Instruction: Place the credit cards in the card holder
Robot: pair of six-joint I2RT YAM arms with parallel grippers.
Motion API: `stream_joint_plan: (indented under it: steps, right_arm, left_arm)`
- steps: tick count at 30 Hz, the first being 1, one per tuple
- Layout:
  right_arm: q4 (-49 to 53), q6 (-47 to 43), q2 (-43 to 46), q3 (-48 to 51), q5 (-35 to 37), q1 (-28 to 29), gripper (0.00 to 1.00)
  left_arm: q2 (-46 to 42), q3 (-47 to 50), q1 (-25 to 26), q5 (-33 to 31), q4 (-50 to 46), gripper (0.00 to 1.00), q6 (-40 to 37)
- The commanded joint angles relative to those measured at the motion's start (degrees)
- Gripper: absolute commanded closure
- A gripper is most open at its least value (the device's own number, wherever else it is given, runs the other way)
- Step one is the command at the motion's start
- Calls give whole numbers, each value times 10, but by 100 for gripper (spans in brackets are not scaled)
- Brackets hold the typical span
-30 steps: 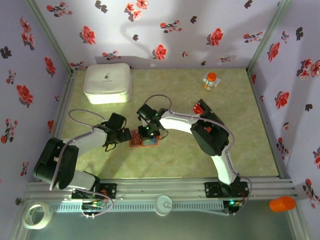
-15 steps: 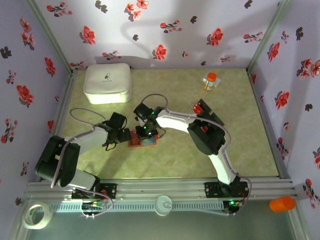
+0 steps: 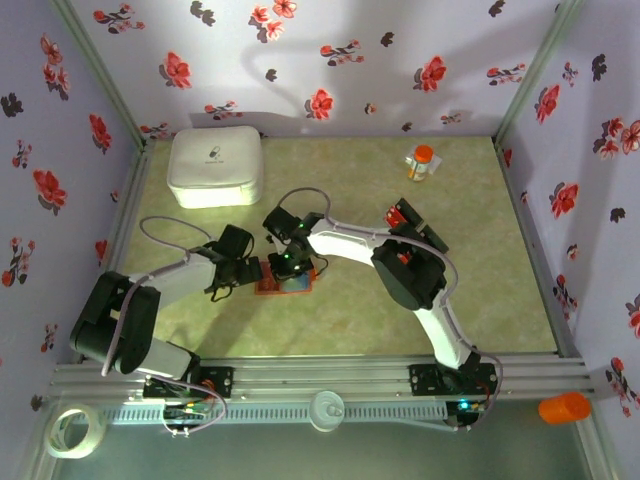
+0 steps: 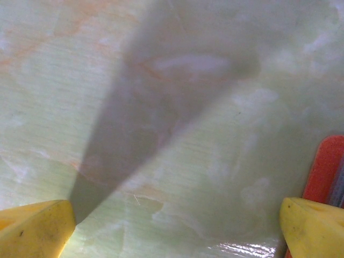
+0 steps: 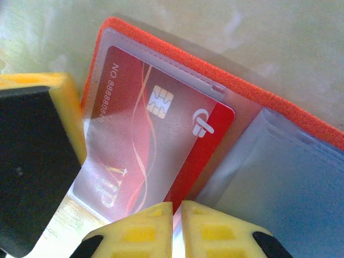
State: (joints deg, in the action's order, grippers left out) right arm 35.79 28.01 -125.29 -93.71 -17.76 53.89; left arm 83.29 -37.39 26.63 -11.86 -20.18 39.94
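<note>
The orange card holder (image 3: 285,284) lies near the middle of the bench (image 3: 480,290). The left arm (image 3: 180,275) and right arm (image 3: 350,240) have their jaws right at it. A white box (image 3: 215,165) sits in the far left corner, a bottle (image 3: 422,162) by the far edge.

Left pincer (image 4: 177,228) spread wide, right pincer (image 5: 177,217) nearly closed
</note>
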Motion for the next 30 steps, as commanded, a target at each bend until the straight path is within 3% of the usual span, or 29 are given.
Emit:
stream_joint_plan:
  steps: [1, 10, 30]
  right_arm:
    - [-4, 3, 6, 6, -6, -4, 86]
    - [-34, 27, 63, 51, 13, -20, 93]
    - [-65, 49, 34, 49, 0, -17, 98]
  left_arm:
    - [37, 30, 4, 84, 81, 0, -5]
    - [36, 29, 4, 82, 81, 0, -7]
    - [38, 30, 5, 82, 83, 0, -7]
